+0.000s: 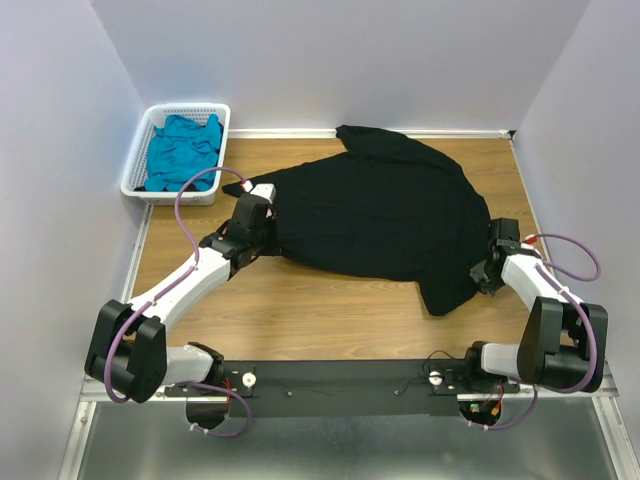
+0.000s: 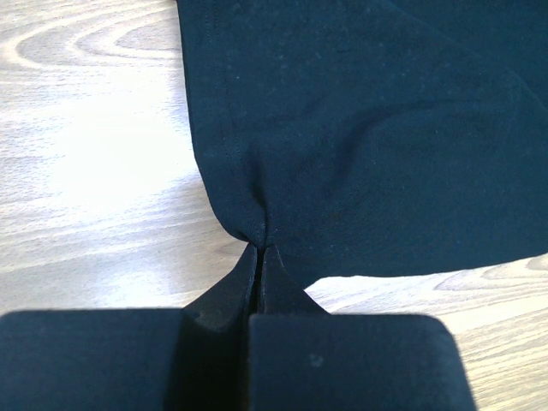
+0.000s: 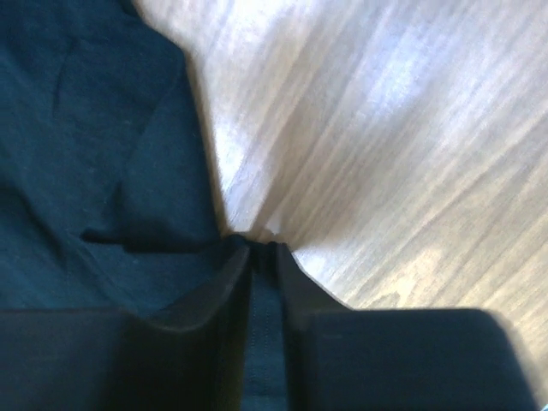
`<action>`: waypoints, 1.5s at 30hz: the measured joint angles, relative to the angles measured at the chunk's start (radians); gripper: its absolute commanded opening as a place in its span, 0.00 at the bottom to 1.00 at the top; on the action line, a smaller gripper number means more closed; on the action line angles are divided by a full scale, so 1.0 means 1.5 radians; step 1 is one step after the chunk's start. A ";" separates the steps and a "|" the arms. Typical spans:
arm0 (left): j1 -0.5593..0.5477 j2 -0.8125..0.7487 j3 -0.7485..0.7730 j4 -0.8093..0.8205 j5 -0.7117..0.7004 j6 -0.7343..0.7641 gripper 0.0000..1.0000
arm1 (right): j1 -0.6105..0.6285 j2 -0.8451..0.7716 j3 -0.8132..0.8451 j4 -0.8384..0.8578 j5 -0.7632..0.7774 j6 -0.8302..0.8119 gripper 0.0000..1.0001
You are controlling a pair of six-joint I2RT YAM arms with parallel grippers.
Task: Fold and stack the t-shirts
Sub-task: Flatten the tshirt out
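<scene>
While the black t-shirt (image 1: 390, 210) lies spread, left jaws pinch one edge, right jaws another.

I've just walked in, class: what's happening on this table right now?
Two robot arms are handling a large black cloth t-shirt lying rumpled on the wooden table. The left gripper is pinched shut on its left edge; the right gripper sits at its right edge, jaws nearly together, grip unclear. A crumpled teal-blue t-shirt lies in the white slotted plastic basket, far left. Nothing is folded yet.
</scene>
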 measured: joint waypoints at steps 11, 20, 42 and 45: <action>0.006 0.000 0.000 0.001 0.001 0.000 0.00 | -0.004 -0.021 -0.002 0.007 -0.046 -0.003 0.01; 0.078 -0.020 0.037 -0.018 0.017 0.001 0.00 | -0.004 -0.077 0.267 -0.099 -0.057 -0.024 0.01; 0.125 -0.181 0.630 -0.142 -0.040 -0.013 0.00 | -0.002 -0.051 1.016 -0.102 0.117 -0.288 0.01; 0.125 -0.238 0.665 -0.138 -0.040 0.000 0.00 | -0.001 -0.070 1.068 -0.097 0.116 -0.336 0.01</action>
